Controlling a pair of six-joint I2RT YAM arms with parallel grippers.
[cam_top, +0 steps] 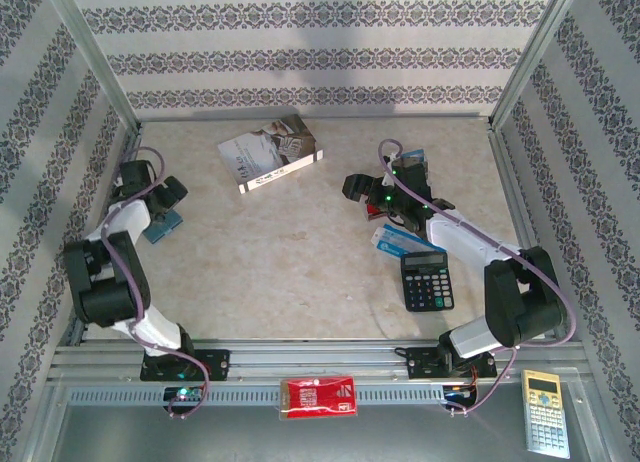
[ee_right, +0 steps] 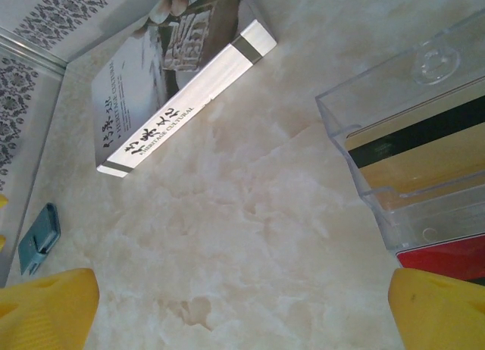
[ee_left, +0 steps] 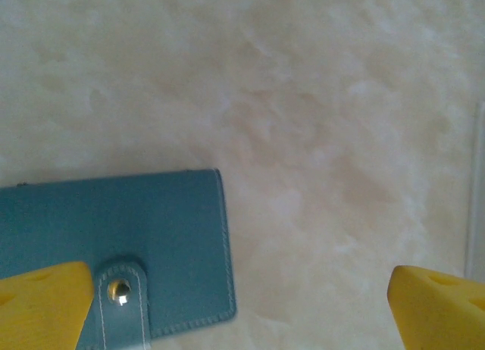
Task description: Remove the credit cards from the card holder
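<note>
Now I see the left gripper [ee_left: 242, 308] spread wide over the card holder's [ee_left: 114, 236] stitched edge, bare surface [ee_left: 333, 130] beyond that edge; the right gripper [ee_right: 242, 312] gapes too, well away.

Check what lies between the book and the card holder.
Bare tabletop runs between the book and the card holder, as the right wrist view shows.

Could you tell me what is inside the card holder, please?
The card holder lies shut, its snap tab over the cover; whatever is inside is hidden.
</note>
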